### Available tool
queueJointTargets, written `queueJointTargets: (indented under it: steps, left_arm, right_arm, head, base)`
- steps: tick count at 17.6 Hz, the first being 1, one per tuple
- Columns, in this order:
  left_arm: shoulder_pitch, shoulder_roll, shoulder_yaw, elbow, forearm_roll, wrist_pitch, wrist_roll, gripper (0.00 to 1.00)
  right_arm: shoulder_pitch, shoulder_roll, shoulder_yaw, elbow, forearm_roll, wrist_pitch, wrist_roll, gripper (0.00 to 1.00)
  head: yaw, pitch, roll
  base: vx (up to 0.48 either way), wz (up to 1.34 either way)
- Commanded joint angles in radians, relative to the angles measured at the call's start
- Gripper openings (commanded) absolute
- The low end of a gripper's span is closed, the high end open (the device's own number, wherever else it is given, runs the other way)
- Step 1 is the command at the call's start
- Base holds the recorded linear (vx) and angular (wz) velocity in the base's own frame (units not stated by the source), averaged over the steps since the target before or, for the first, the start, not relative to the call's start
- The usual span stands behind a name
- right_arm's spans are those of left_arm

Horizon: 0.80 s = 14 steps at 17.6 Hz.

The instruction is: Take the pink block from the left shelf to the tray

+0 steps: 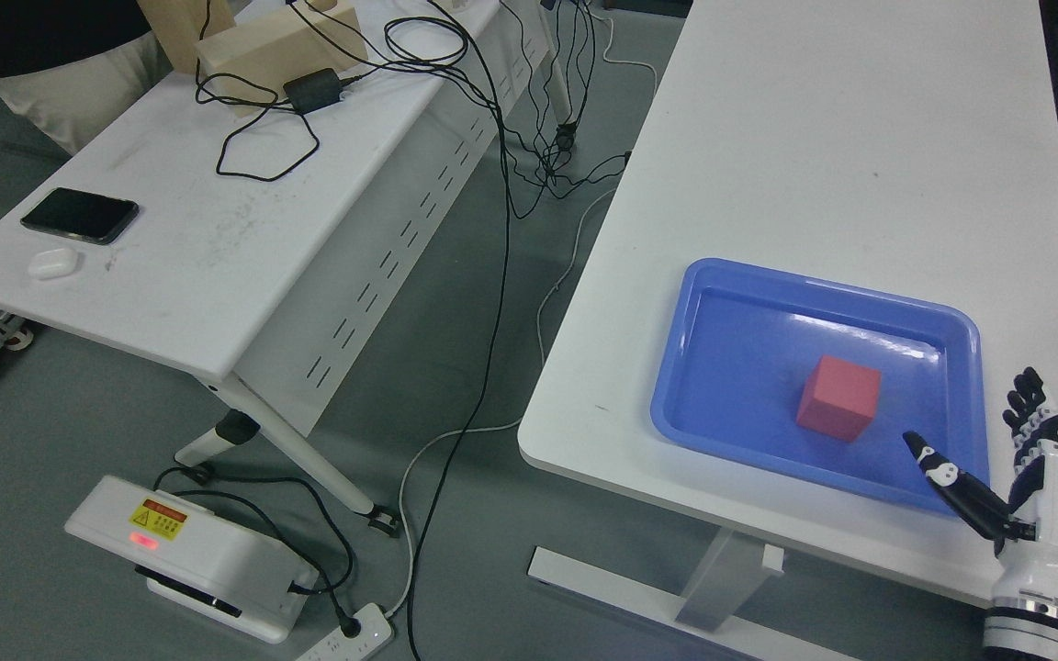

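Pink-red matte cube, the pink block (pixel 839 397), sits inside the glossy blue rectangular plastic tray (pixel 722 312), right of the tray's centre, flat on the tray floor, one corner turned toward the camera. Nothing touches it.

The tray has rounded corners and a raised lip; it lies on the smooth white table (pixel 860 138), near that table's front edge.

Right hand (pixel 997 477), white shell with black jointed fingers, comes in at lower right, just past the tray's right front corner. Fingers spread and extended, holding nothing. Thumb (pixel 951 482) pokes out over the tray's front right rim, pointing toward the block but apart from it. The other fingers (pixel 1034 413) stand upright outside the tray's right wall. Left arm not visible.

Left of the tray, across a grey floor gap, is a second white table (pixel 198 257) with a perforated metal front panel, surface scuffed. On it: black slab phone (pixel 79 215), small white rounded earbud case (pixel 53 263), black power brick (pixel 312 90) with looping black cables, pale wooden blocks (pixel 281 41) at the far end. A person (pixel 51 55) stands at that table's far left corner, only dark top and light trousers showing.

On the floor left of the tray: white box (pixel 185 555) with a yellow warning label and red light, and a white power strip (pixel 350 638).
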Motion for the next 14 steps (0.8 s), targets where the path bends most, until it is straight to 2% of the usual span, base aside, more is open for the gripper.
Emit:
queueJointTargets:
  steps: [1, 14]
  left_arm:
    - [0.000, 0.017, 0.000, -0.017, 0.008, 0.001, 0.000, 1.00]
    - [0.000, 0.017, 0.000, -0.017, 0.008, 0.001, 0.000, 1.00]
  right_arm:
    - [0.001, -0.018, -0.015, 0.000, -0.015, 0.012, -0.007, 1.00]
    - [0.001, -0.018, -0.015, 0.000, -0.015, 0.018, -0.021, 1.00]
  head:
    - [0.0000, 0.000, 0.000]
    - [0.0000, 0.000, 0.000]
  base:
    - [-0.135, -0.03]
    - [-0.148, -0.11]
